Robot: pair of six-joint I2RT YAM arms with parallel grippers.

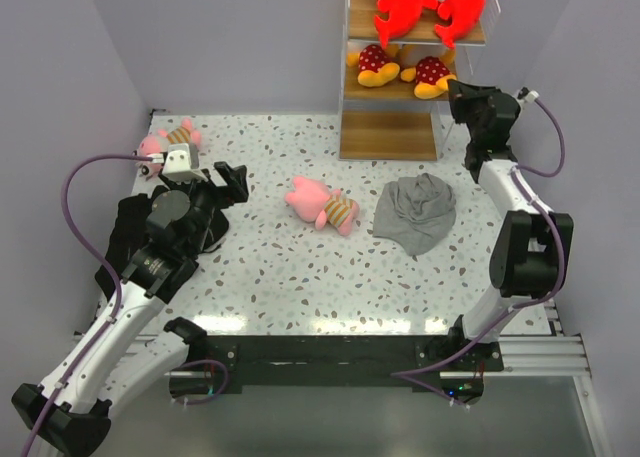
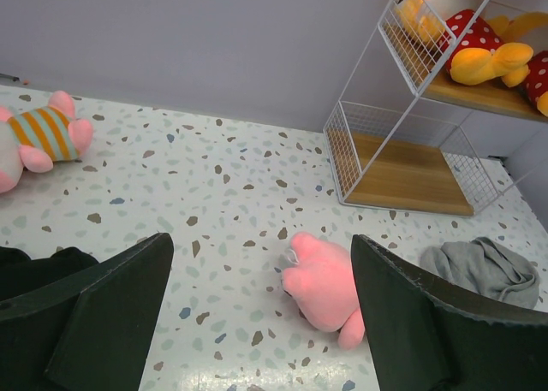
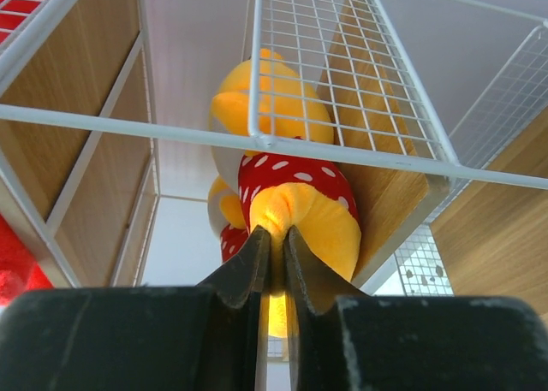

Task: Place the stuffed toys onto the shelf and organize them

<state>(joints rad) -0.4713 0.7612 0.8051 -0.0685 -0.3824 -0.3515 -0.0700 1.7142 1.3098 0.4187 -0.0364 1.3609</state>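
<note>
The shelf [image 1: 392,134] stands at the back. Two red-and-white toys [image 1: 428,2] lie on its top board, two yellow-orange toys with red dotted tops [image 1: 378,65] on the middle board. My right gripper [image 1: 452,87] is shut on the right yellow toy [image 3: 300,211], pinching its yellow end at the middle board's edge. One pink striped toy [image 1: 322,204] lies mid-table, the other [image 1: 170,140] at the back left. My left gripper [image 1: 228,182] is open above the table, and the pink toy [image 2: 325,280] lies ahead between its fingers.
A grey cloth [image 1: 416,211] lies crumpled right of the middle pink toy, in front of the shelf. A black cloth [image 1: 125,232] lies under my left arm at the table's left edge. The shelf's bottom board [image 2: 411,177] holds nothing.
</note>
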